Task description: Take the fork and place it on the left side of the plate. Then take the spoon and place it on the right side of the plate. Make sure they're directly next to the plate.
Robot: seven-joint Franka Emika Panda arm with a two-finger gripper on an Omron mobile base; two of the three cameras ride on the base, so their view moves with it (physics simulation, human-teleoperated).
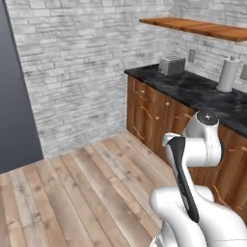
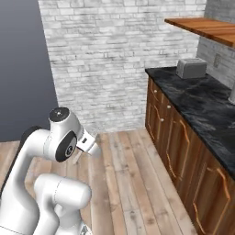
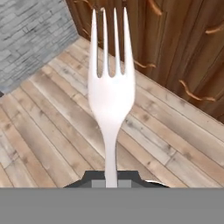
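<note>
The white fork (image 3: 110, 87) stands upright in the hand view, tines pointing away over the wooden floor and toward the cabinet doors. My gripper (image 3: 111, 178) is shut on the lower end of its handle. In the right base view the gripper (image 2: 82, 149) hangs low beside the arm's folded elbow, over the floor and well left of the cabinets. The plate and the spoon are out of view.
A black stone counter (image 2: 202, 103) on brown wooden cabinets (image 2: 174, 137) runs along the right. A silver toaster (image 2: 191, 68) stands at its far end and a grey canister (image 1: 227, 74) nearer. A wooden shelf (image 1: 202, 28) hangs above. Plank floor (image 1: 77, 193) lies left.
</note>
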